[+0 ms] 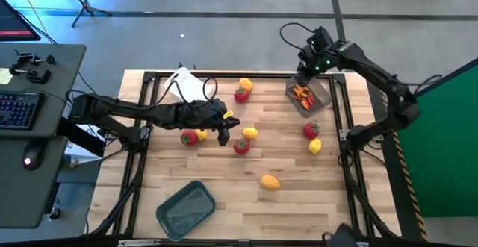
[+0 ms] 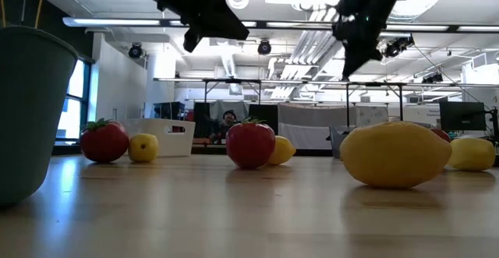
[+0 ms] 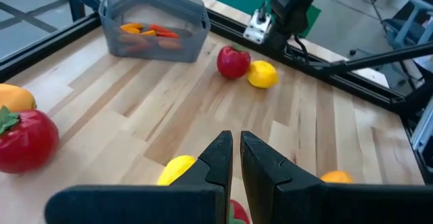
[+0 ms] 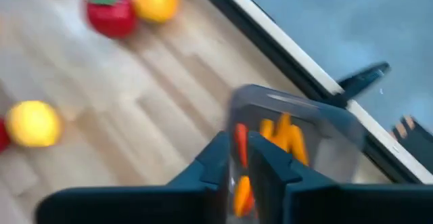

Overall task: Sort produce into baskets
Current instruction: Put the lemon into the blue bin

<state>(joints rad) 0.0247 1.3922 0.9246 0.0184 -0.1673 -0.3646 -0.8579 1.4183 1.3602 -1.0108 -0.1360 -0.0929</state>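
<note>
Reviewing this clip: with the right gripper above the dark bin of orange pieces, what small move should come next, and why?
Probably swing the right gripper away from the dark bin toward the red fruit and yellow fruit lying nearest on the table. Its fingers look closed with nothing visibly between them, the orange pieces already lie in the bin, and loose fruit remains. The left gripper, shut, sits mid-table.

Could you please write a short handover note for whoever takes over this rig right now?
Left gripper: shut, empty, over mid-table near a yellow fruit.
Right gripper: shut, above the dark bin.
Done: orange pieces are in the dark bin.
Left: red fruits and yellow fruits lie loose on the table. The grey-blue bin looks empty; the white bin is partly hidden.
</note>
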